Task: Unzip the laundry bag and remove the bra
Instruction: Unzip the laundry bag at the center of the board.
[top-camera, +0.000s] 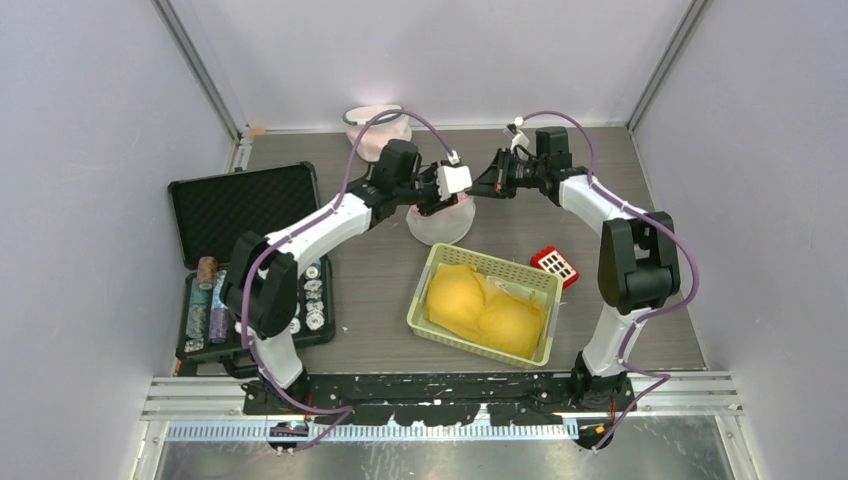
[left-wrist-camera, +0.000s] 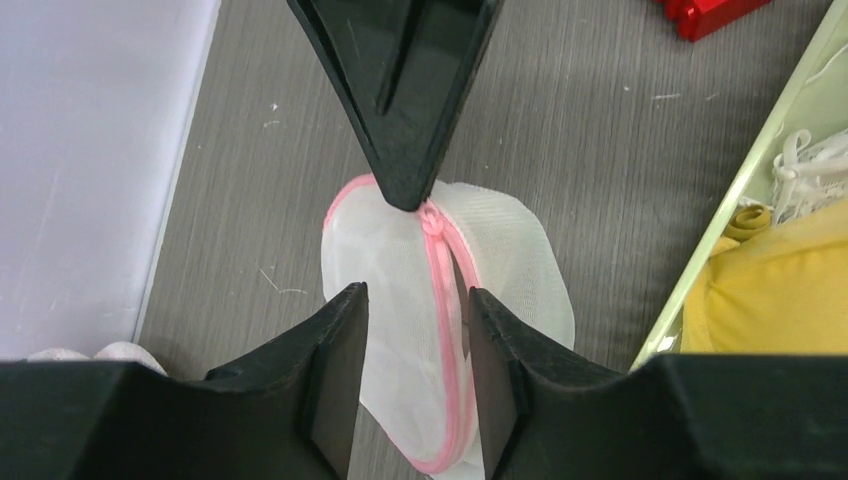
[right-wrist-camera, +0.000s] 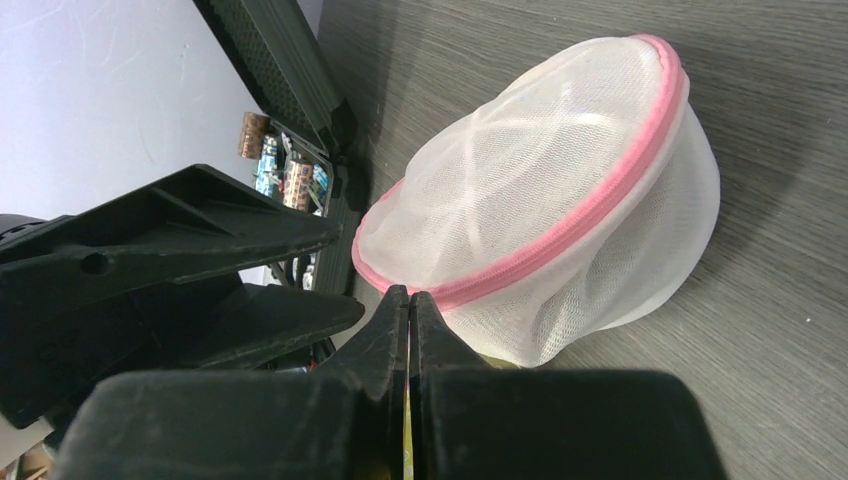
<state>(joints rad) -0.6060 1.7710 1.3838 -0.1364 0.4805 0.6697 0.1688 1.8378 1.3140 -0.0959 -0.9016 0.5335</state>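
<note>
White mesh, the laundry bag sat mid-way across the surface, just beyond the green basket, its pink zip closed as far as we could see. The right end effector was clamped on the zip's end; the left end effector stood apart, straddling the seam. We judged unzipping not yet begun: next, the left would need to pinch mesh beside the zip while the right drew the pull along.

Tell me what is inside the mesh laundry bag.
Through the mesh of the laundry bag only pale crossing bands show. The pink zipper looks shut; the contents cannot be made out.
</note>
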